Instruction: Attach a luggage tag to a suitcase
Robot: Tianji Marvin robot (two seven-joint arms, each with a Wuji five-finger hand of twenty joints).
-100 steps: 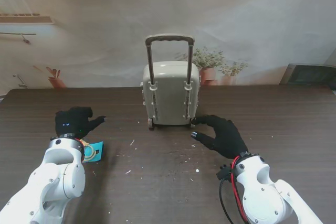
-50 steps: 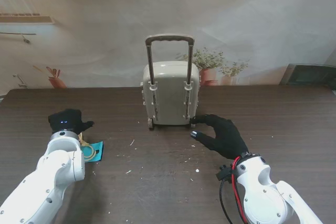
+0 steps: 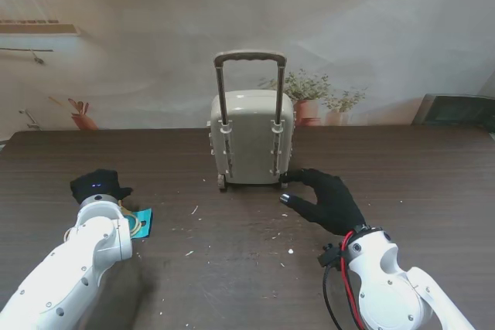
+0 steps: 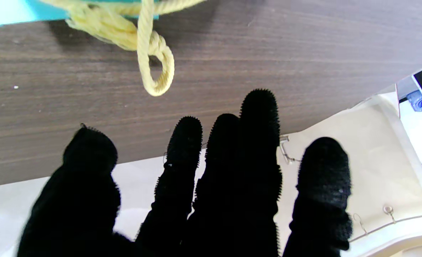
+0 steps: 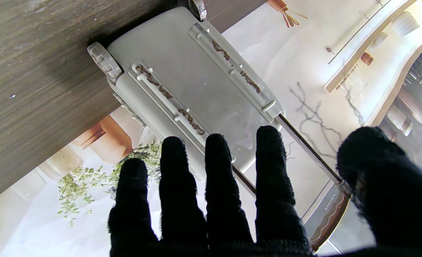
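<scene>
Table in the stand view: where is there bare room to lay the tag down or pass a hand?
Bare table right of the suitcase, and between the luggage tag and the suitcase; only specks there. Crowded at the suitcase's near right wheel, where the open right hand sits, and around the left hand beside the tag.

Lab tabletop (image 3: 433,168), printed backdrop (image 3: 371,28)

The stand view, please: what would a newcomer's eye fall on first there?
The pale suitcase stands upright mid-table, its telescopic handle raised. The black-gloved right hand spreads open by its right wheel. The left hand hovers open by the teal luggage tag with yellow cord.
</scene>
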